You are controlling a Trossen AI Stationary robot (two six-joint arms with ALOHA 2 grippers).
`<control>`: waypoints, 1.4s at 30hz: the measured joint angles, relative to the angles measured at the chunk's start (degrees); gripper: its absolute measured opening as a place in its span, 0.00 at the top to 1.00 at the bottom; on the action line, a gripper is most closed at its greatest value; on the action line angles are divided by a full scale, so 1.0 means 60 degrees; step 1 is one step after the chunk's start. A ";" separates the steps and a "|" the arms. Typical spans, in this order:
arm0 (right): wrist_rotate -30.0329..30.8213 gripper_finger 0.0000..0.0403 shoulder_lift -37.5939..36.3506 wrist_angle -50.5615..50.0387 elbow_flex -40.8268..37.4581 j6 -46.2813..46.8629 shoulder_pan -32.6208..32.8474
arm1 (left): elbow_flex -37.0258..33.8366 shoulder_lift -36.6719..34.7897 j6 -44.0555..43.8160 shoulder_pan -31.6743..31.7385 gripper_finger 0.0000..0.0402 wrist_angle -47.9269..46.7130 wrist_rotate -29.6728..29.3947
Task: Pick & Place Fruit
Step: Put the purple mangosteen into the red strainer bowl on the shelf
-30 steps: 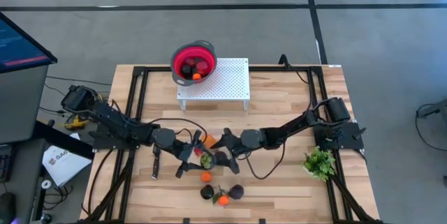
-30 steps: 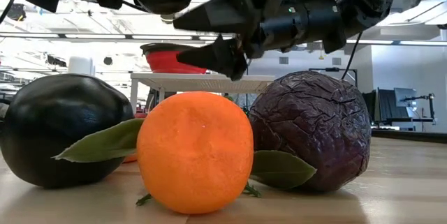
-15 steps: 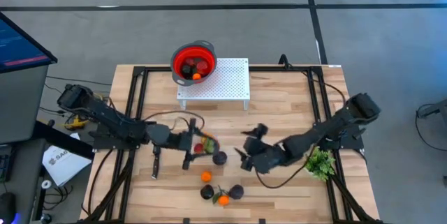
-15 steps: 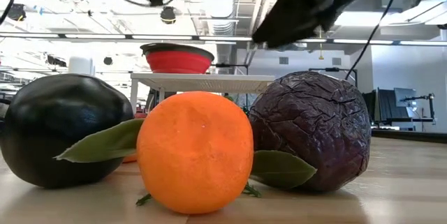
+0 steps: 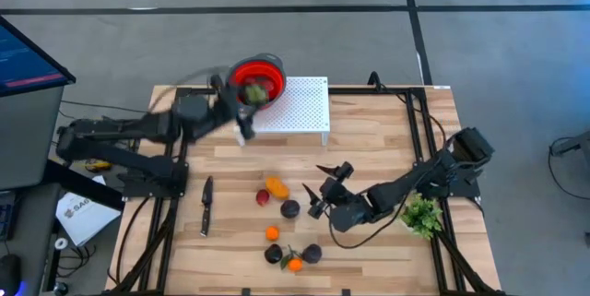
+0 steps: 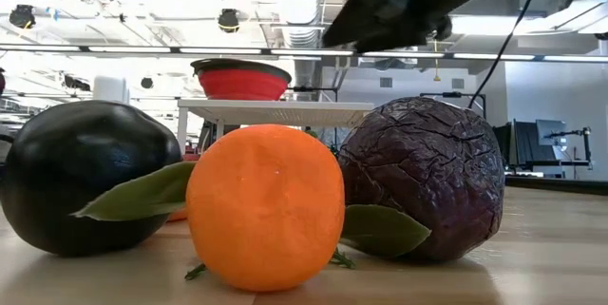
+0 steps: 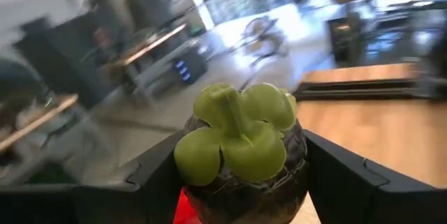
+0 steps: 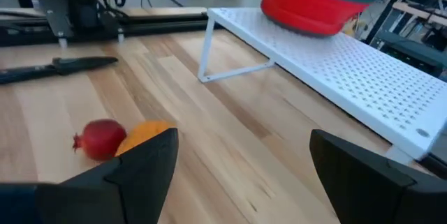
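Note:
My left gripper (image 5: 247, 102) is shut on a dark round fruit with a green leafy cap (image 7: 241, 147) and holds it over the red bowl (image 5: 261, 73) on the white stand (image 5: 295, 107). My right gripper (image 5: 323, 188) is open and hovers just right of the loose fruit, touching nothing. On the table lie an oblong orange piece (image 5: 275, 187), a red fruit (image 5: 263, 198), a dark purple one (image 5: 289, 209) and an orange ball (image 5: 271, 233). Near the front edge sit a black fruit (image 6: 81, 177), an orange (image 6: 266, 205) and a wrinkled purple fruit (image 6: 423, 177). My left gripper pinches the dark fruit's round body (image 7: 293, 175) between its two fingers (image 7: 157, 182), one on each side. The green cap faces the wrist camera. The fruit is lifted clear of the table, above the bowl, whose red shows just beneath it (image 7: 183, 206).
A black knife (image 5: 205, 207) lies left of the fruit. A green sprig (image 5: 422, 213) sits by the right edge. The bowl holds red and orange fruit. Bare wood lies between the stand and the loose fruit (image 8: 230, 119).
My left gripper, shut on the green-capped fruit, has lifted it from the table's middle and swung fast toward the far edge, to above the red bowl. My right gripper has drawn back from the middle toward the right and stays open.

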 joint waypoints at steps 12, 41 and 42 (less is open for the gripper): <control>-0.0301 0.21 0.0588 0.1645 0.0004 -0.1042 -0.0493 | 0.0029 0.1628 -0.1968 0.5937 0.38 -0.0768 0.4878; -0.0302 0.21 0.0585 0.1693 0.0004 -0.1007 -0.0493 | 0.0047 0.3284 -0.1869 0.6062 0.28 -0.0638 0.3317; -0.0302 0.21 0.0585 0.1693 0.0004 -0.1007 -0.0493 | 0.0043 0.3287 -0.1869 0.6062 0.26 -0.0676 0.3316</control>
